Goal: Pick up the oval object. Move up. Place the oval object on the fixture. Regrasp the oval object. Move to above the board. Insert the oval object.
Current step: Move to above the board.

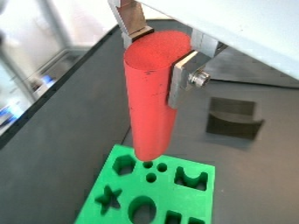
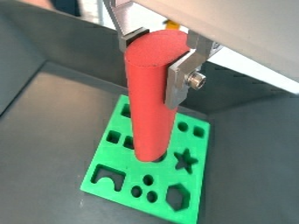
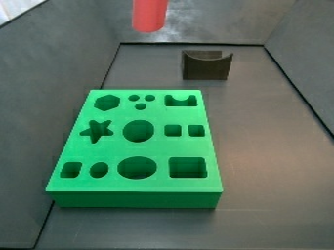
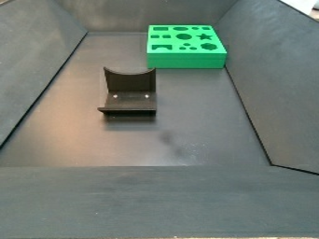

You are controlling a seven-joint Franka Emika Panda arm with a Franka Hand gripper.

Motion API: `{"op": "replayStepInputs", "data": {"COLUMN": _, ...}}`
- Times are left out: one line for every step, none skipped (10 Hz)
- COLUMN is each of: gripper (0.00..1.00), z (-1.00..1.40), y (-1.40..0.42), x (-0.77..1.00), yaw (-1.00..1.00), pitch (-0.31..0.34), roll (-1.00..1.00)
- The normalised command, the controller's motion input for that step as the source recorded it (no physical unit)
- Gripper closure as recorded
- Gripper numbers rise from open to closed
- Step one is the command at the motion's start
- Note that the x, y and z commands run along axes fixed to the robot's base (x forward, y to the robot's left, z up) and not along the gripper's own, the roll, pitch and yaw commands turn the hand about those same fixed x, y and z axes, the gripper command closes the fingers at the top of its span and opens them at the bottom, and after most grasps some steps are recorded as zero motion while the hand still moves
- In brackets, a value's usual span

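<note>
Your gripper (image 1: 162,54) is clamped on the red peg (image 1: 149,101), holding it upright, high above the green board (image 1: 122,186). In a side view, the dark fixture (image 3: 206,64) sits at the board's 1 o'clock, well apart.

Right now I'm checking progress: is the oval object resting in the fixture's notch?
No. The fixture stands empty in a side view, while the gripper holds the oval object above the board.
</note>
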Motion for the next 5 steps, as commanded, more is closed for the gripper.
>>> {"op": "replayStepInputs", "data": {"gripper": 1.00, "z": 0.00, "y": 0.01, "x": -0.08, "yaw": 1.00, "pitch": -0.245, "roll": -0.12}}
{"op": "replayStepInputs", "data": {"gripper": 1.00, "z": 0.01, "y": 0.02, "x": -0.09, "yaw": 1.00, "pitch": -0.294, "roll": -0.11}}
{"op": "replayStepInputs", "data": {"gripper": 1.00, "z": 0.00, "y": 0.02, "x": -0.09, "yaw": 1.00, "pitch": -0.337, "roll": -0.10}}
{"op": "replayStepInputs", "data": {"gripper": 1.00, "z": 0.01, "y": 0.02, "x": -0.08, "yaw": 0.80, "pitch": -0.332, "roll": -0.07}}
{"op": "replayStepInputs", "data": {"gripper": 1.00, "z": 0.00, "y": 0.02, "x": -0.08, "yaw": 0.64, "pitch": -0.294, "roll": -0.06}}
